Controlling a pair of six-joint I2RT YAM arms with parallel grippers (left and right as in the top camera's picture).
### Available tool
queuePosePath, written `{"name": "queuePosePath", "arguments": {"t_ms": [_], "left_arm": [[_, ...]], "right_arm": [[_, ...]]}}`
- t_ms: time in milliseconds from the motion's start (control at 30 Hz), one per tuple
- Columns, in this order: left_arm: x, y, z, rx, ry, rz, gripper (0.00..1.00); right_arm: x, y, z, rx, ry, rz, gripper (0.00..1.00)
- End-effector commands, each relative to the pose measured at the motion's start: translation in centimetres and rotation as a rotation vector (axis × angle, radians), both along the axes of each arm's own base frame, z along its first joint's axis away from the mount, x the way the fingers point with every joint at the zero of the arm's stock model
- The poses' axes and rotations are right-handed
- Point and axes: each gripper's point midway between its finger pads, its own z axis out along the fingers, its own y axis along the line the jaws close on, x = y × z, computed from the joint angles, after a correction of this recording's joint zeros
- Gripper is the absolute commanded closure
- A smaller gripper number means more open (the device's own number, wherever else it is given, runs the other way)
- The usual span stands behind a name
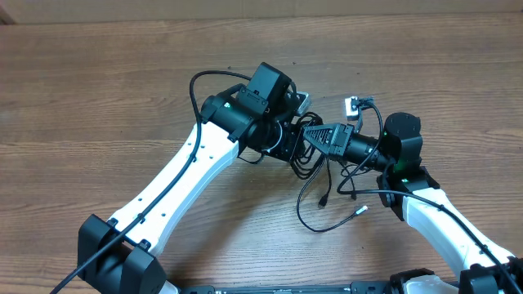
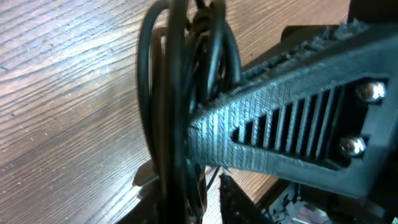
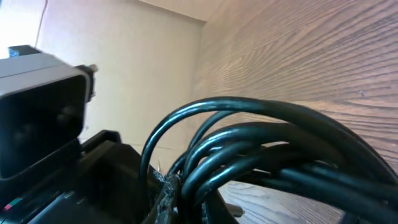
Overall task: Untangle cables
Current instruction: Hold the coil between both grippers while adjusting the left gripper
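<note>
Left gripper point(image 1: 286, 140): tucked under its own wrist, right at the knot. I cannot tell whether its fingers are spread or closed.
Cables point(image 1: 313, 167): bunched mid-table between my two grippers. Slack loops trail toward the near edge, and a free plug end point(image 1: 360, 210) lies on the wood.
Right gripper point(image 1: 312, 133): fingers drawn to a point. From the right wrist view I judge they are pinching the cables where the strands fan out.
How I'd drive it: hold the right pinch steady and get the left onto a single strand, not the bunch. Then draw apart slowly and low, letting free ends slide through loops without cinching them.
</note>
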Motion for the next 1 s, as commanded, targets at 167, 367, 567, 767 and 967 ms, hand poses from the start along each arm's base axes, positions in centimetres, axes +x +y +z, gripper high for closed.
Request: {"name": "queuePosePath", "arguments": {"t_ms": [167, 367, 567, 767, 967], "left_arm": [[1.5, 2.4, -0.7, 0.15, -0.082, 0.068, 0.37], [2.3, 4.6, -1.3, 0.236, -0.097, 0.12, 0.44], [2.8, 5.5, -1.5, 0.279, -0.116, 0.142, 0.45], [3.6, 6.7, -1.6, 0.343, -0.157, 0.175, 0.47], [3.8, 7.0, -1.7, 0.36, -0.167, 0.183, 0.46]], "right_arm": [[0.1, 0.0, 0.2, -0.007, 0.0, -0.003, 0.96], [0.1, 0.0, 0.2, -0.007, 0.0, -0.003, 0.96], [-0.3, 0.2, 0.3, 0.0, 0.0, 0.019, 0.96], [-0.6, 0.3, 0.4, 0.007, 0.002, 0.04, 0.96], [-0.6, 0.3, 0.4, 0.007, 0.002, 0.04, 0.96]]}}
